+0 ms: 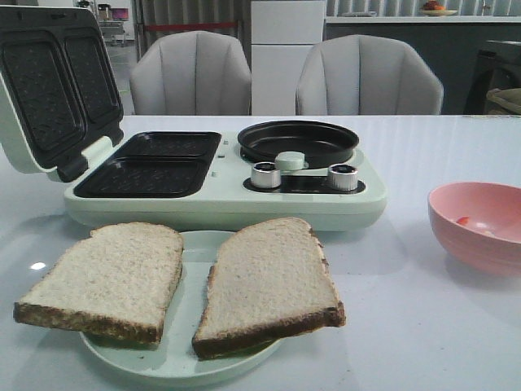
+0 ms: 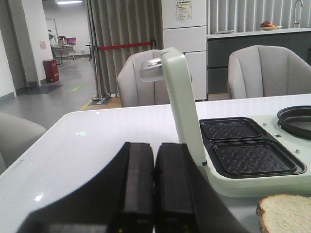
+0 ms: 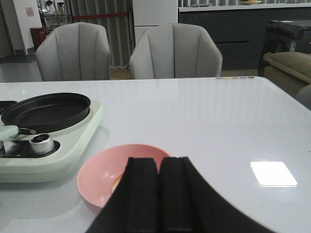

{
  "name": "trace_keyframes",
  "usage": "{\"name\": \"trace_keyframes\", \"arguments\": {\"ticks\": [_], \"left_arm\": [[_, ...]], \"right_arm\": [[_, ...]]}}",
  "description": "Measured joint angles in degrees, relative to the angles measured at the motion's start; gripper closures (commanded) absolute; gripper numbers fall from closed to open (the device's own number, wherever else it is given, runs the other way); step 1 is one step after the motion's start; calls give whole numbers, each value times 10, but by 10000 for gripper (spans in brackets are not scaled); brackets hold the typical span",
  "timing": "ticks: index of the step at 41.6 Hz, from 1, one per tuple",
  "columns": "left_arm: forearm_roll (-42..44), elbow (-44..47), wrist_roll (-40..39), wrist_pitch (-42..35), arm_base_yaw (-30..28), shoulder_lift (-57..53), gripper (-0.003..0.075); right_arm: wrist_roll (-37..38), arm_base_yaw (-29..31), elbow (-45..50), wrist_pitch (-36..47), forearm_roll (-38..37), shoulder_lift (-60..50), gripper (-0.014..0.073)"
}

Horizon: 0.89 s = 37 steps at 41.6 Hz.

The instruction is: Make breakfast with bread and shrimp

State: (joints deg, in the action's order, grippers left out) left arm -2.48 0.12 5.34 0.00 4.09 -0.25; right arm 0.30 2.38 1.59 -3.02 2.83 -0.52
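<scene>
Two thick bread slices, the left slice [image 1: 106,277] and the right slice [image 1: 269,285], lie on a pale green plate [image 1: 191,358] at the table's front. One corner of bread [image 2: 286,213] shows in the left wrist view. A pink bowl [image 1: 480,224] at the right holds small orange-red shrimp pieces [image 1: 464,221]. It also shows in the right wrist view [image 3: 104,174], partly hidden behind the fingers. My left gripper [image 2: 154,150] is shut and empty, to the left of the open lid. My right gripper [image 3: 159,162] is shut and empty, just in front of the bowl.
A pale green breakfast maker [image 1: 228,195] stands behind the plate. Its lid [image 1: 49,90] is raised at the left over two dark sandwich plates [image 1: 155,167]. A round black pan [image 1: 297,140] and two silver knobs [image 1: 264,175] sit on its right half. Grey chairs stand beyond the table.
</scene>
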Motion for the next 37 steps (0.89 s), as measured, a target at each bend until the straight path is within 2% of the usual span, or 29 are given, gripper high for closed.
{"name": "trace_keyframes", "arguments": {"ticks": [37], "left_arm": [[0,0,0,0,0,0,612]], "right_arm": [[0,0,0,10,0,0,547]]}}
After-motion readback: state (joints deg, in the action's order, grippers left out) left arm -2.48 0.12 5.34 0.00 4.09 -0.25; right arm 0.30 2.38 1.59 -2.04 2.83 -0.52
